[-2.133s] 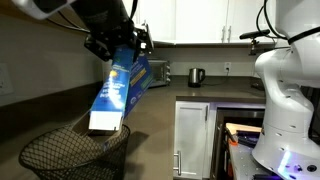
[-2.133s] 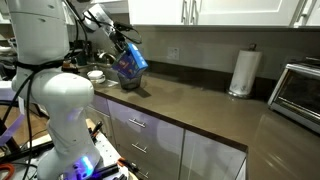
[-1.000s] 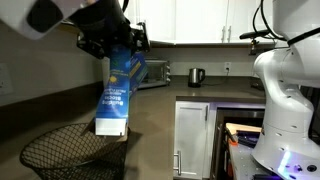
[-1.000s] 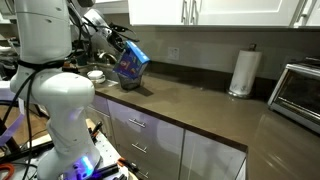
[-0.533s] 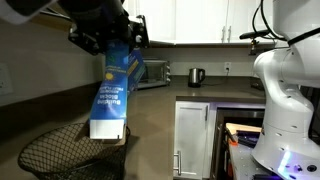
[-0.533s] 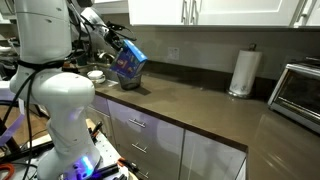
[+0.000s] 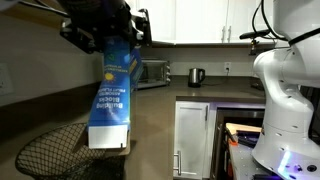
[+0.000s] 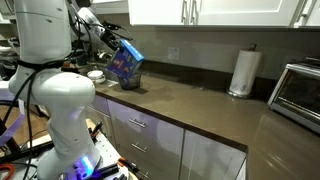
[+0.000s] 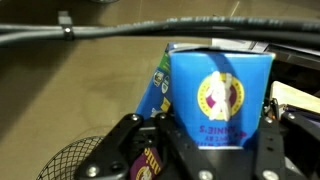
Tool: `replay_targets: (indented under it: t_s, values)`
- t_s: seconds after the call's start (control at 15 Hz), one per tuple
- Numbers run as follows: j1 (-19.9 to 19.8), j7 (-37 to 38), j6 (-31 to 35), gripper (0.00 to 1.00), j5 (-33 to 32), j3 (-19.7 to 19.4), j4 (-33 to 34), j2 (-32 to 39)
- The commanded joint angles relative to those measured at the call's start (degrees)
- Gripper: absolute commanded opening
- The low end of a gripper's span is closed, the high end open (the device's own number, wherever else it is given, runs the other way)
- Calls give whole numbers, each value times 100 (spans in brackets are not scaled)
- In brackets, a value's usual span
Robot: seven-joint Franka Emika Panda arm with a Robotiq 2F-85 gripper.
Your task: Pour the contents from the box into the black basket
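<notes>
In an exterior view, the black basket (image 7: 55, 158) is seen at the lower left, standing on the dark bench (image 7: 50, 108). Just to its right, the box (image 7: 112, 95) is held steeply on end, almost upright, with its blue printed face turned to the camera. A brown flap is seen at its lower end, which hangs over the right part of the basket's rim. The upper end of the box is pinched between the jaws of the gripper (image 7: 118, 35) near the top of the view. Further right, a toaster oven (image 7: 152, 72) and a kettle (image 7: 196, 76) are seen at the back of the bench, and a white robot body (image 7: 290, 90) fills the right edge.

In the wrist view, part of the basket (image 9: 62, 168) is shown at the lower left. The box (image 9: 218, 95) rises from between the dark fingers of the gripper (image 9: 205, 150), which are closed against its sides.

In an exterior view from further off, the box (image 8: 126, 63) is seen tilted at the far left end of the bench (image 8: 200, 105), held from above by the gripper (image 8: 110, 42). A paper towel roll (image 8: 240, 72) stands well apart to the right.

The contents cannot be made out in any view.
</notes>
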Motion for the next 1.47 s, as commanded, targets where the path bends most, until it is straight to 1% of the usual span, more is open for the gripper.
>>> replay_targets:
  t_s: [0.0, 0.07, 0.13, 0.2, 0.27, 0.33, 0.4, 0.47, 0.6, 0.67, 0.73, 0.93, 1.07, 1.13, 1.2, 1.33, 1.4]
  values:
    - [87, -4, -165, 34, -99, 29, 105, -17]
    - [98, -4, -169, 36, -120, 30, 104, -10]
    - [108, 8, -170, 42, -143, 28, 94, -8]
    - [116, 14, -168, 41, -164, 26, 84, -15]
    - [117, 1, -154, 46, -163, 26, 75, -32]
    - [114, -7, -135, 46, -160, 22, 65, -46]
    - [114, -5, -127, 42, -165, 19, 63, -50]
    - [112, -14, -121, 45, -167, 17, 60, -59]
    - [98, -29, -90, 40, -159, 15, 49, -85]
    - [96, -34, -86, 35, -161, 14, 50, -90]
    - [92, -35, -80, 37, -163, 13, 47, -99]
    - [91, -38, -66, 37, -176, 14, 31, -128]
    - [99, -31, -76, 45, -200, 16, 19, -139]
    - [102, -25, -75, 54, -212, 17, 10, -147]
    - [105, -23, -66, 51, -234, 22, -2, -156]
    - [103, -24, -25, 52, -293, 30, -24, -186]
    - [97, -16, 4, 49, -312, 33, -33, -196]
